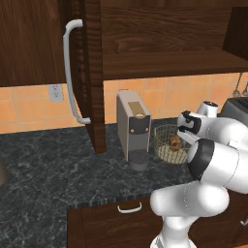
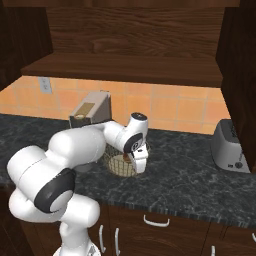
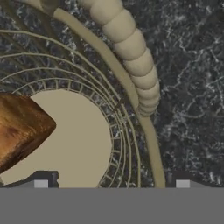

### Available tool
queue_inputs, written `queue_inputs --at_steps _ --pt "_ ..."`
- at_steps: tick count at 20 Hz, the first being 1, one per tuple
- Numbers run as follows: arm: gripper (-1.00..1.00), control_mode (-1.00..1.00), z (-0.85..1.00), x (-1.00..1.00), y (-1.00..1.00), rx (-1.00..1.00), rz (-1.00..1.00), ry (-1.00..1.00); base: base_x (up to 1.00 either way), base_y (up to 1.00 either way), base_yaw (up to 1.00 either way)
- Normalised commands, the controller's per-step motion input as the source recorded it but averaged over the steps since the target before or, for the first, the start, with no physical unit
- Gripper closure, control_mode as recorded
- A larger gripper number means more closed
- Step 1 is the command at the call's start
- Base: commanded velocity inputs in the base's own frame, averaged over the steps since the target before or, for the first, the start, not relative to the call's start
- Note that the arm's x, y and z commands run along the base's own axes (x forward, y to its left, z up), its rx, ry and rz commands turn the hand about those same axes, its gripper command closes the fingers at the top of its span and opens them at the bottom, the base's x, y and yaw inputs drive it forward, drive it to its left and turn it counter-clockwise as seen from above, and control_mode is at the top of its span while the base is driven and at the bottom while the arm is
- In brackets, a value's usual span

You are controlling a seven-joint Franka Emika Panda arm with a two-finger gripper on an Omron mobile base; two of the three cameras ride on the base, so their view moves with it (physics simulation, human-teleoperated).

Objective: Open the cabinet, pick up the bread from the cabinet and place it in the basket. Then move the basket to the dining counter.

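The bread point(image 3: 19, 131) is a golden-brown lump with a rough, darker streaked crust, lying on the pale flat bottom of the basket point(image 1: 163, 137) and much smaller than it. In the hand view it sits toward one side of the round floor, touching it, with thin tan wire rings rising around it to a thick rim and a ribbed, braided band along the rim's outer edge. The basket stands on the black speckled counter point(image 1: 48, 169), just beside a grey coffee machine point(image 1: 131, 127), near the back edge by the wall.

The gripper point(image 2: 140, 161) hangs at the basket's rim, pointing down; in the hand view its two dark tips stand wide apart, one over the basket floor and one outside the rim, with the rim wire between them. They close on nothing.

The cabinet point(image 1: 92, 72) is dark brown wood grain; its door stands open, edge toward the camera, with a long curved pale handle point(image 1: 70, 72), and a bare wooden shelf shows inside. Orange tiles line the wall, with a white outlet point(image 1: 56, 92). A silver toaster point(image 2: 227, 147) sits toward the counter's right end, well apart from the basket. Drawers with short handles lie below the front edge.
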Motion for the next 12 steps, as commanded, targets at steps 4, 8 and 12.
queue_inputs --at_steps 4,8,12 --pt "1.00 -1.00 -0.15 0.00 0.19 0.00 0.00 0.00 0.00 0.00 0.00" --pt "1.00 -1.00 -0.03 0.00 0.28 0.00 0.00 -0.01 0.00 0.00 0.00" --pt "1.00 -1.00 0.00 -0.05 0.21 0.00 -0.02 0.01 0.00 0.00 0.00"
